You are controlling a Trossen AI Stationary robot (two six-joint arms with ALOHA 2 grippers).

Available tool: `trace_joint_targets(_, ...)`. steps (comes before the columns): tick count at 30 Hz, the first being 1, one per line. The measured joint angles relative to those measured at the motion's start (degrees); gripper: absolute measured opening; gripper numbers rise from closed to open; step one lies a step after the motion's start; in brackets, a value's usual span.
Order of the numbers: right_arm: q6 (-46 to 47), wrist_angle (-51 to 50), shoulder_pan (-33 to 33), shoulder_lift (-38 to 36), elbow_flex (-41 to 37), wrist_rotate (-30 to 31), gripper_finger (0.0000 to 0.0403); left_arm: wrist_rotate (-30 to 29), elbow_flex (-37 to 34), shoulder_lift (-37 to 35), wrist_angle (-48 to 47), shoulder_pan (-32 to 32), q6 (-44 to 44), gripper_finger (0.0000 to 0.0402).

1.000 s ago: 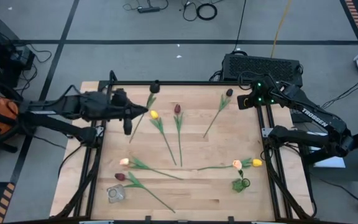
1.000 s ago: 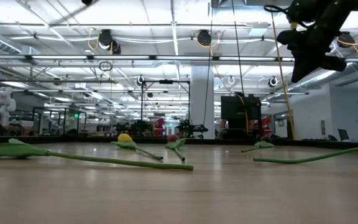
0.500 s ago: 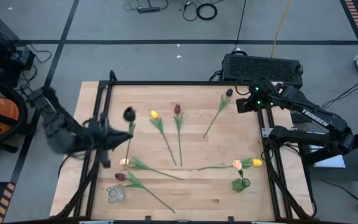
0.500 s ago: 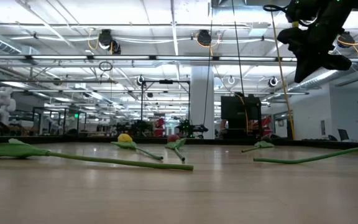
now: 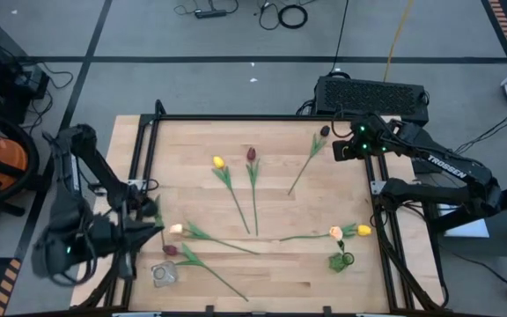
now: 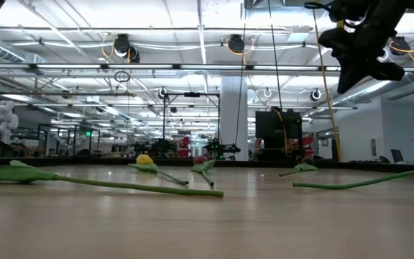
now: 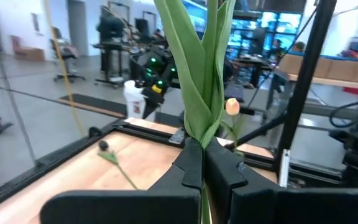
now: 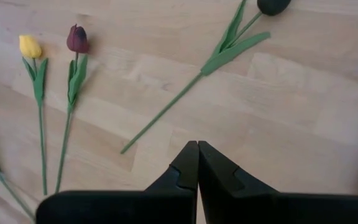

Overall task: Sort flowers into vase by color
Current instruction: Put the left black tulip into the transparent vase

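Tulips lie scattered on the wooden table (image 5: 324,202): a yellow tulip (image 5: 218,162) and a maroon tulip (image 5: 251,154) side by side near the middle, a dark-headed tulip (image 5: 324,131) toward the far right, a peach tulip (image 5: 335,232) touching another yellow one (image 5: 363,230) at the right edge; the left gripper (image 7: 204,163) is at the table's near-left corner, jaws clamped on a green-leaved stem (image 7: 204,74); a small glass vase (image 5: 163,274) stands just beside it; the right gripper (image 8: 197,163) hovers closed and empty above the far right edge.

I see a black box (image 5: 372,93) on the floor beyond the tabletop's (image 5: 280,264) far right corner, with cables (image 5: 284,14) farther off.
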Motion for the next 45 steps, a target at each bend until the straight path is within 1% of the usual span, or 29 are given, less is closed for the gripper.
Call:
trace_joint_targets(1, 0.3, 0.1, 0.2, 0.0, 0.0, 0.0, 0.0, -1.1, 0.0, 0.9, -0.1, -1.1, -0.8, 0.0003)
trace_joint_targets(6, 2.0, 0.1, 1.3, 0.0, 0.0, 0.0, 0.0, -1.5, 0.0, 4.4, -0.3, -4.2, -5.3, 0.0003)
trace_joint_targets(10, 3.5, 0.1, 2.3, 0.0, 0.0, 0.0, 0.0, -1.5, 0.0, 6.4, -0.7, -4.9, -5.4, 0.0003)
trace_joint_targets(12, 4.1, 0.2, 3.0, 0.0, 0.0, 0.0, 0.0, -1.6, 0.0, 7.2, -1.9, -5.0, -5.2, 0.0003)
trace_joint_targets(14, 4.6, 0.2, 3.7, 0.0, 0.0, 0.0, 0.0, -1.6, 0.0, 7.9, -5.4, -5.0, -7.4, 0.0003)
trace_joint_targets(16, 4.7, 0.2, 4.4, 0.0, 0.0, 0.0, 0.0, -1.5, 0.0, 8.3, -11.0, -5.4, -12.3, 0.0003)
trace_joint_targets(17, 4.7, 0.2, 4.7, 0.0, 0.0, 0.0, 0.0, -1.5, 0.0, 8.3, -14.6, -5.6, -16.2, 0.0003)
trace_joint_targets(21, 6.4, 0.3, 6.3, 0.0, 0.0, 0.0, 0.0, -1.5, 0.0, 8.4, -30.9, -6.8, -35.2, 0.0003)
trace_joint_targets(23, 6.9, 0.6, 6.9, 0.0, 0.0, 0.0, 0.0, -1.5, 0.0, 8.4, -37.0, -7.4, -42.9, 0.0003)
trace_joint_targets(25, 7.6, 0.9, 7.5, 0.0, 0.0, 0.2, 0.0, -1.5, 0.0, 8.3, -40.3, -7.7, -48.2, 0.0003)
trace_joint_targets(30, 7.6, 2.2, 8.4, 0.0, 0.0, 0.3, 0.0, -1.4, 0.0, 7.9, -42.5, -8.5, -49.3, 0.0003)
trace_joint_targets(34, 7.6, 3.1, 8.7, 0.0, 0.0, 0.4, 0.0, -1.3, 0.1, 5.3, -43.6, -9.6, -49.5, 0.0003)
trace_joint_targets(39, 7.9, 4.5, 8.7, 0.1, 0.0, 1.4, 0.0, -1.2, 0.0, 2.2, -44.2, -9.1, -46.3, 0.0003)
trace_joint_targets(43, 9.0, 4.9, 8.7, 0.2, 0.0, 1.6, 0.0, 1.8, 0.0, 1.2, -44.3, -9.5, -46.0, 0.0003)
trace_joint_targets(45, 9.0, 4.9, 8.7, 0.2, 0.0, 1.6, 0.0, 2.1, 0.0, 1.2, -44.7, -9.7, -46.1, 0.0003)
